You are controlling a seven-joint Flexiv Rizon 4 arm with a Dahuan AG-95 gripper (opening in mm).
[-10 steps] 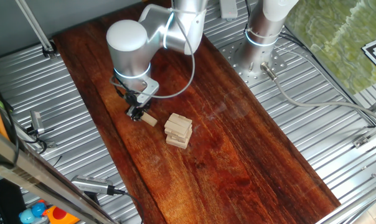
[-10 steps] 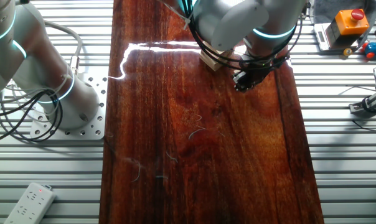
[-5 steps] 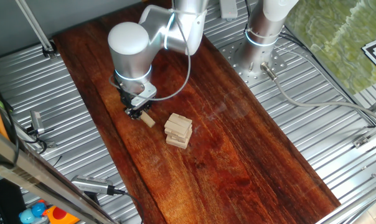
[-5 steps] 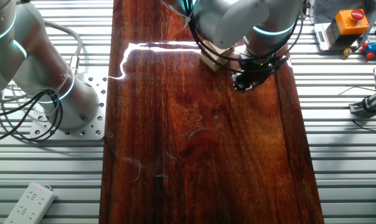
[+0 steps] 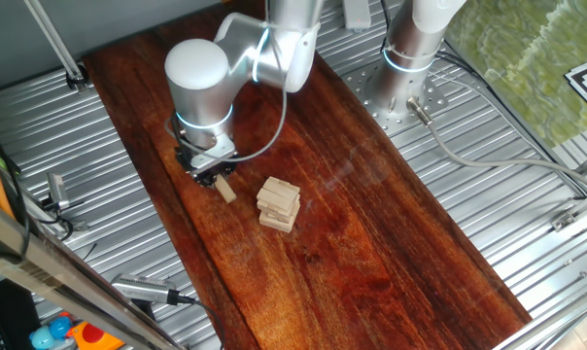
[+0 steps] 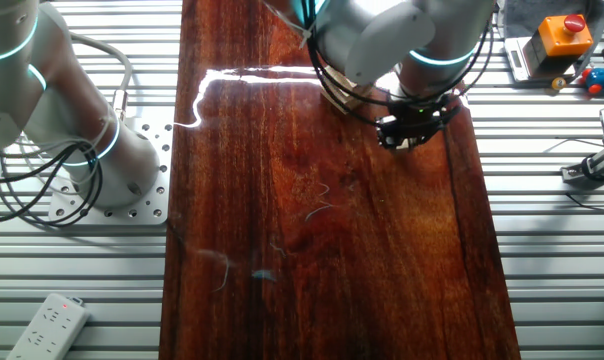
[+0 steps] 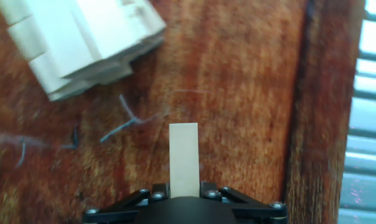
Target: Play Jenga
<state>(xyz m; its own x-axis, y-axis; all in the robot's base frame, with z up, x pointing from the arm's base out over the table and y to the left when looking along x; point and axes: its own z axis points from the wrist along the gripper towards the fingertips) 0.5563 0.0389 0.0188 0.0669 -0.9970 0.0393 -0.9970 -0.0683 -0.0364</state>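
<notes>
The Jenga stack is a small pile of pale tan blocks in crosswise layers on the dark wooden board. It also shows at the top left of the hand view. My gripper is just left of the stack. It is shut on one loose Jenga block, which sticks out forward between the fingers in the hand view. In the other fixed view the gripper hangs low over the board, and the arm hides most of the stack.
The board's edge runs close beside the gripper, with ribbed metal table beyond it. A second arm's base stands at the back. A red-button box and a power strip lie off the board.
The gripper has turned at the wrist and shifted slightly left with the loose block. The block's free end has swung from pointing sideways toward the stack to pointing more toward the front.
</notes>
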